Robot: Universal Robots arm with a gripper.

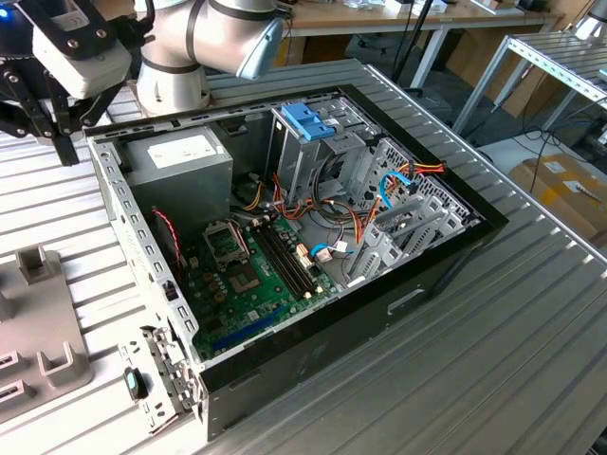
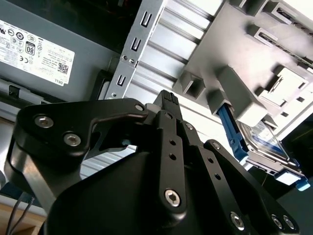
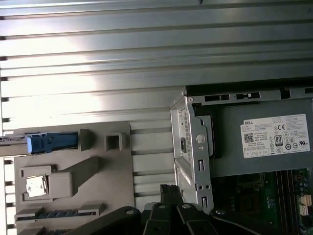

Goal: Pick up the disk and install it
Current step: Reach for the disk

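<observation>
The disk (image 2: 264, 143) stands on edge in a slot of a grey fixture plate (image 2: 234, 44), its blue carrier rail (image 2: 229, 128) facing me in the second wrist view. In the first wrist view the disk (image 3: 49, 143) appears edge-on as a blue strip at the plate's border. My gripper (image 2: 168, 98) hangs above the ribbed table between the plate and the open computer case (image 1: 313, 246), apart from the disk. Its black fingers (image 3: 170, 193) are shut with nothing between them. In the exterior view the gripper (image 1: 64, 150) is by the case's rear corner.
The case holds a grey power supply box (image 1: 180, 159), a green motherboard (image 1: 251, 280), loose cables and a metal drive cage with a blue latch (image 1: 305, 121). The grey fixture plate (image 1: 38, 327) lies at the exterior view's left. Shelving and cardboard boxes (image 1: 560, 185) stand beyond the table.
</observation>
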